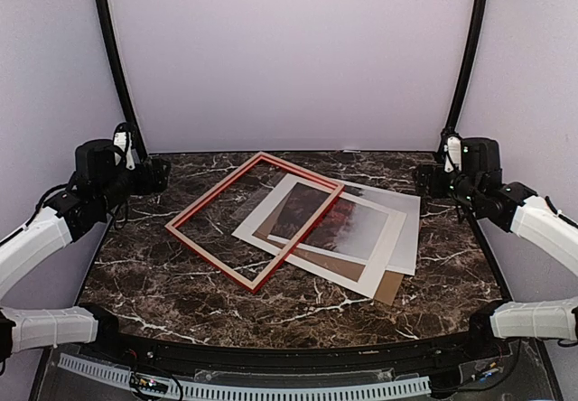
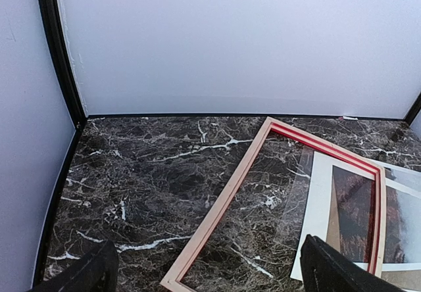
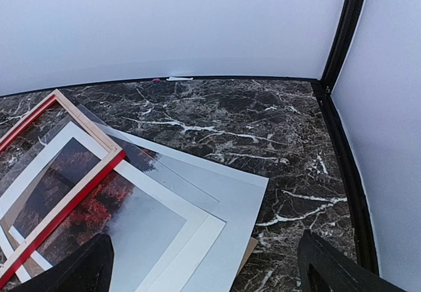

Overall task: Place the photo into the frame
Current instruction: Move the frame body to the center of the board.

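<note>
Centrally on the dark marble table [image 1: 163,275]: the frame [image 1: 214,191], flat and turned diagonally. Red rails from above, a paler wood tone on the side seen from the left wrist [image 2: 217,203]. Right corner resting over a loose stack of sheets.

Under that corner and reaching out to its right: the photo [image 1: 357,229], red-orange foliage fading into grey mist. Crossed by the frame's right rail, so partly inside the rails and partly outside. Seen from the right wrist [image 3: 131,223] with the red rail lying over the foliage. Over the photo, a cream-white mat [image 1: 379,270]. Below that, a pale grey sheet [image 1: 408,229] jutting out to the right, and a brown board [image 1: 390,289] peeking from the stack's near right corner.

Left gripper [image 1: 155,175] [image 2: 207,275]: above the far left edge of the table, well apart from the frame, fingers [image 2: 85,272] spread wide, nothing between them.

Right gripper [image 1: 424,181] [image 3: 205,269]: above the far right edge, near the stack without touching it, fingers [image 3: 335,266] likewise spread wide and empty.
</note>
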Available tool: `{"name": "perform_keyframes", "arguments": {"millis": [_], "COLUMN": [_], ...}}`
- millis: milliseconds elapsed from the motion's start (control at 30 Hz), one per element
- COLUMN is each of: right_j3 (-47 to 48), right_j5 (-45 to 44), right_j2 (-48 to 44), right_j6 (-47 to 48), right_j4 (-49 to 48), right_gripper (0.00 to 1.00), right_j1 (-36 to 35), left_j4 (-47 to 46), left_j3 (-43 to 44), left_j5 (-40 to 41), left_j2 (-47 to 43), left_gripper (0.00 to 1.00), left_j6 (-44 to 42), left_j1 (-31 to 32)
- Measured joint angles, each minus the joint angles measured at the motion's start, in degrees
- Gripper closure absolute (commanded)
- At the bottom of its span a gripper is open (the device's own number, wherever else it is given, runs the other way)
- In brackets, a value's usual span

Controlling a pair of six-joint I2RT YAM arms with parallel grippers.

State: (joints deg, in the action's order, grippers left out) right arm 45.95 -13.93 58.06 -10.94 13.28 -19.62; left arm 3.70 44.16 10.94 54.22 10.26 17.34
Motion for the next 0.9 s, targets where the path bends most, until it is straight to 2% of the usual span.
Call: {"name": "perform_keyframes", "arguments": {"millis": [633,900], "right_j3": [0.0,-0.5], "right_j5": [1.0,4.7], "right_j2": [-4.9,-6.1], "right_j6": [-1.6,-3.5], "right_j4": [0.6,2.5], "right_gripper": [0.01,0.01], "right_j1": [0.2,0.2], "left_j4": [-1.3,5.0], "left_j3": [0.1,8.6], "left_j5": [-2.3,-5.5], "left_j2": [4.8,15.0], "left_gripper": [0.01,0.01], "left_j6": [0.0,-1.1], "left_j1": [-0.2,-0.2]}}
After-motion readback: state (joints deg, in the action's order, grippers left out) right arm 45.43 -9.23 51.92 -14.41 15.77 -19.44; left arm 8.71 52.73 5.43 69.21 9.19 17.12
